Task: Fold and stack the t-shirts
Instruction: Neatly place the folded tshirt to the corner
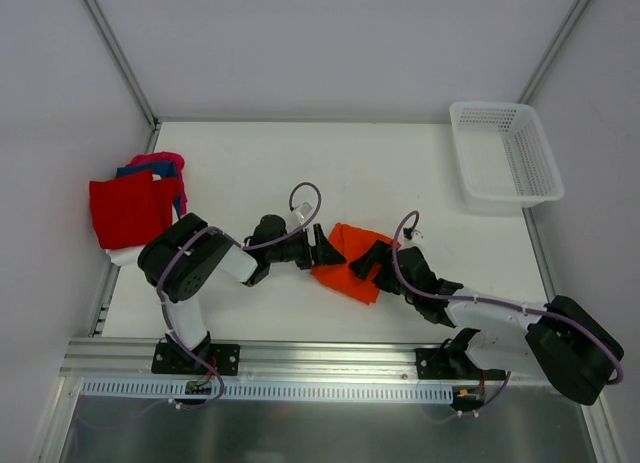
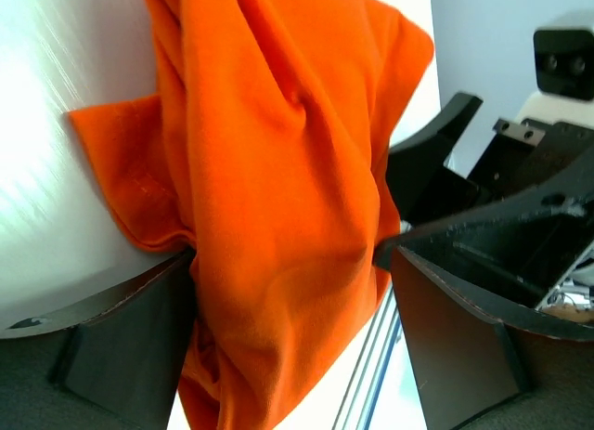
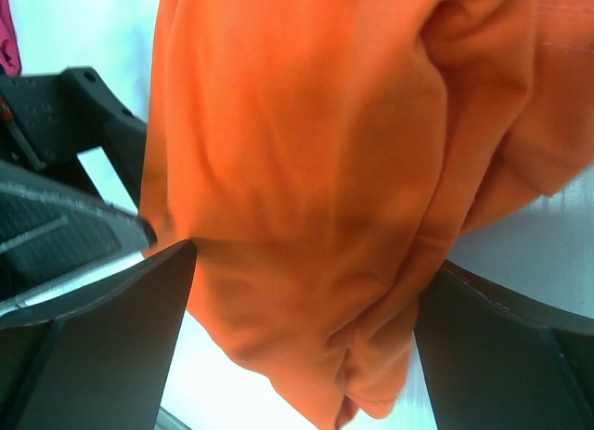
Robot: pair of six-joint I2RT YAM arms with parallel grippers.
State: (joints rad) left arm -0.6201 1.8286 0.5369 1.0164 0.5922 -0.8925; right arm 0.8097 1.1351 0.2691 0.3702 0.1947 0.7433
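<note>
A crumpled bright orange t-shirt (image 1: 350, 273) lies on the white table between my two grippers. My left gripper (image 1: 325, 251) is at its left edge and my right gripper (image 1: 375, 258) at its right edge, both open. In the left wrist view the orange cloth (image 2: 278, 170) bunches between the wide-apart fingers of the left gripper (image 2: 292, 263). In the right wrist view the cloth (image 3: 325, 151) likewise fills the gap of the right gripper (image 3: 306, 263). A pile at the far left holds a red shirt (image 1: 125, 208), blue (image 1: 150, 169), magenta-pink (image 1: 160, 160) and white (image 1: 125, 253) cloth.
A white plastic mesh basket (image 1: 505, 153) stands at the back right of the table. The metal rail (image 1: 300, 358) runs along the near edge by the arm bases. White walls enclose the table on three sides.
</note>
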